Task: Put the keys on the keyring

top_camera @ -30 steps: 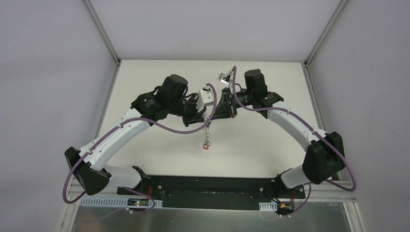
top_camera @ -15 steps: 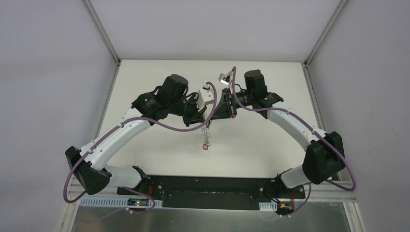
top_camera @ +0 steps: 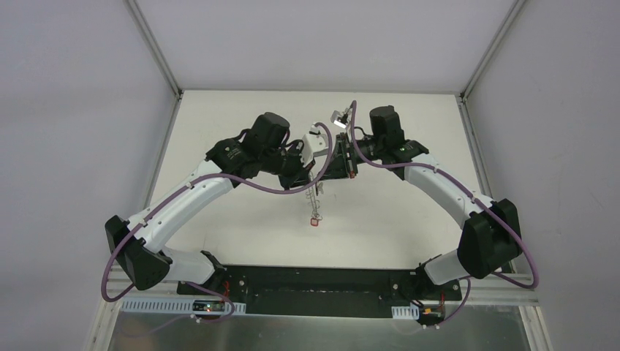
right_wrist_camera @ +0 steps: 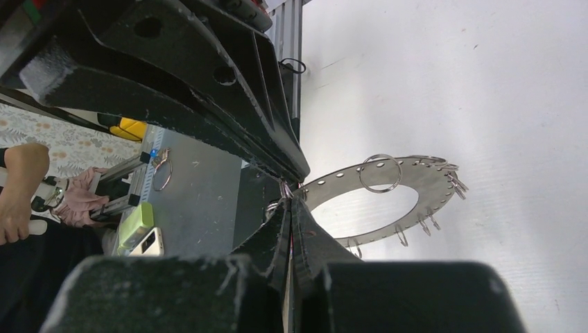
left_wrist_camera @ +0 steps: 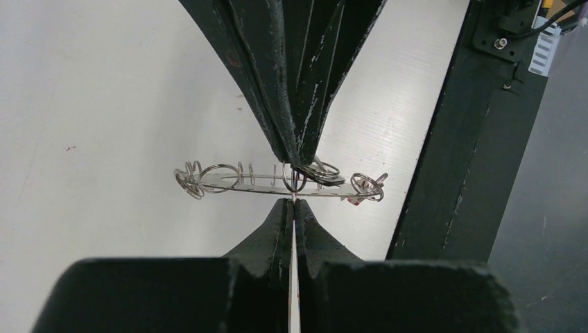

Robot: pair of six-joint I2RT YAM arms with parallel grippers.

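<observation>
The keyring (top_camera: pixel 315 199) hangs in the air between both grippers, with a red-headed key (top_camera: pixel 315 220) at its low end. In the left wrist view it is edge-on (left_wrist_camera: pixel 229 182); the red head (left_wrist_camera: pixel 354 201) sits by a loop. My left gripper (left_wrist_camera: pixel 294 202) is shut on a thin wire loop (left_wrist_camera: pixel 293 180) at the ring's rim. My right gripper (right_wrist_camera: pixel 290 199) is shut against the rim of the keyring (right_wrist_camera: pixel 423 182), tip to tip with the left one. A small dark piece (left_wrist_camera: pixel 323 175), perhaps the black-headed key, lies at its tips. Other keys are not seen.
The white table (top_camera: pixel 241 219) lies below the hanging ring. The black base rail (top_camera: pixel 314 281) runs along the near edge. A loose wire ring (right_wrist_camera: pixel 162 177) and a phone (right_wrist_camera: pixel 149 241) lie on the metal shelf beyond that edge.
My left arm has shifted a little to the right and its wrist has turned. The ring has swung slightly right with it. My right arm has stayed put.
</observation>
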